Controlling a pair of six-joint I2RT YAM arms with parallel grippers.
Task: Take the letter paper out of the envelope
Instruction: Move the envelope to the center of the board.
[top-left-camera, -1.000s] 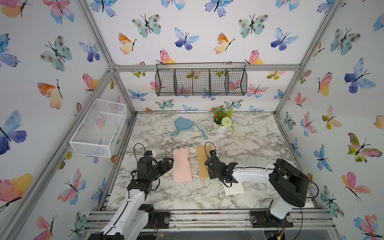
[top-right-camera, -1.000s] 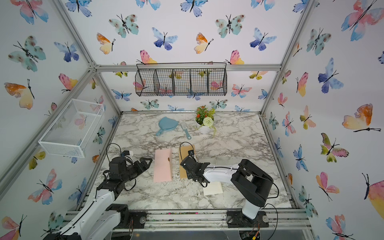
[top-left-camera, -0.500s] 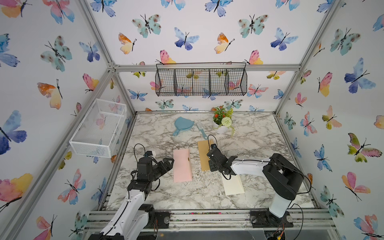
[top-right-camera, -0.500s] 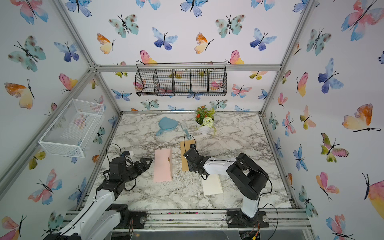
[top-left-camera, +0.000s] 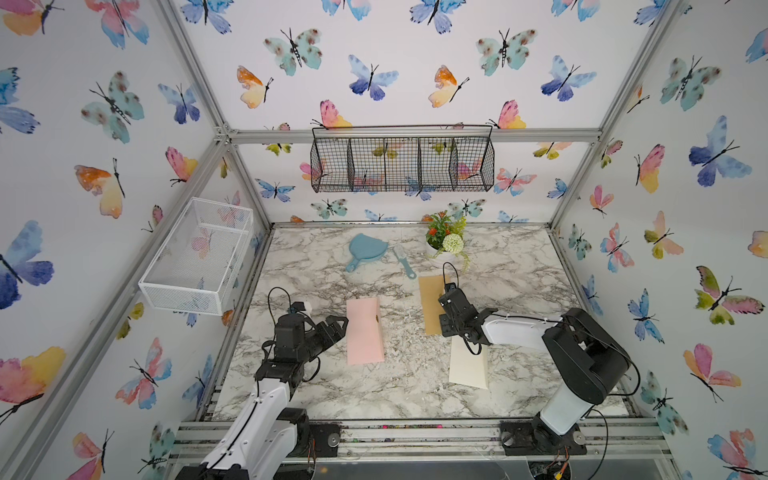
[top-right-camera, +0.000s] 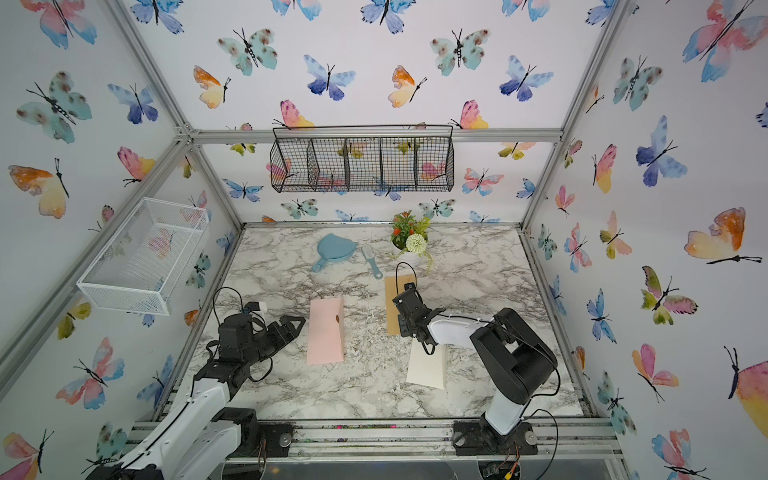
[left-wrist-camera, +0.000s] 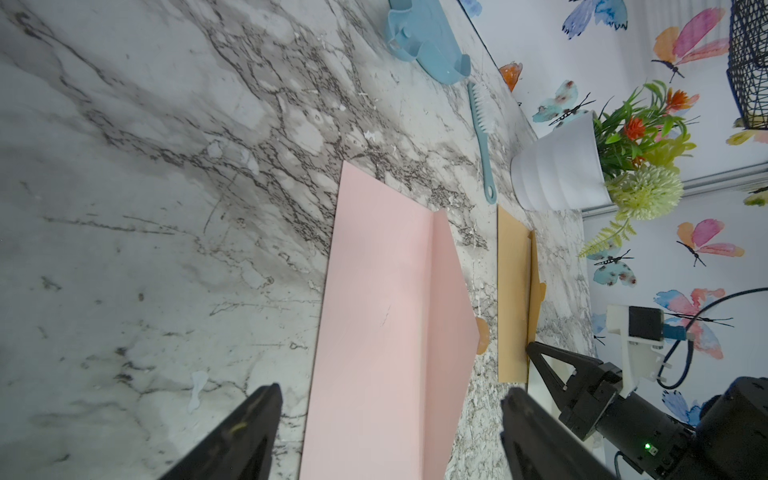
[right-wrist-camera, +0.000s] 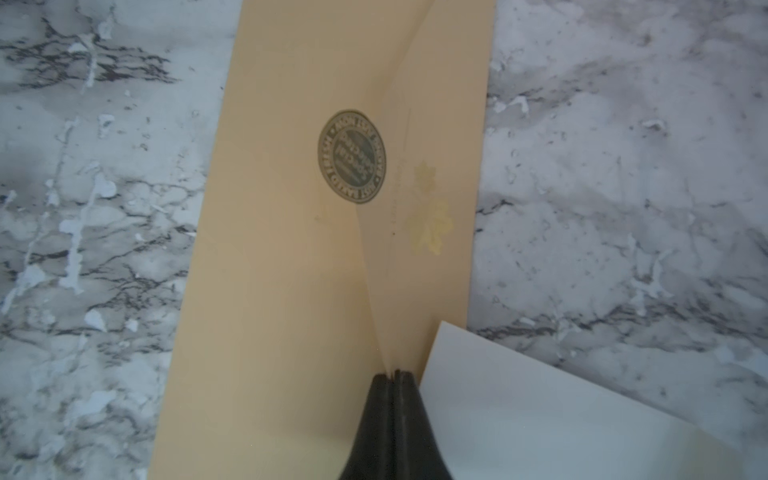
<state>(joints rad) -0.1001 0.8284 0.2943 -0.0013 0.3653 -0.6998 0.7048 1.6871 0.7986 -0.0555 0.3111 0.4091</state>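
Nearest the base, the left gripper (left-wrist-camera: 390, 392) hovers with its jaws spread wide and empty. It points at the left long side of a pink envelope (top-left-camera: 365, 332) but does not touch it.

To the right, a cream sheet (top-left-camera: 467, 361) lies flat on the marble table (top-left-camera: 332, 390), one corner overlapping the near end of the tan envelope (right-wrist-camera: 270, 249). Whether this sheet is the letter paper cannot be confirmed, and no paper is visible inside the envelope.

The right gripper (right-wrist-camera: 394, 374) is closed tight on the near edge of the envelope's flap (right-wrist-camera: 415, 270), which stands lifted off the body.

The tan envelope lies right of centre, its long axis running straight away from the gripper toward the back wall. The right arm is clearly the nearer one.

Judgement: the flap is being opened, and the pull goes right and away from the base, dragging the envelope along.
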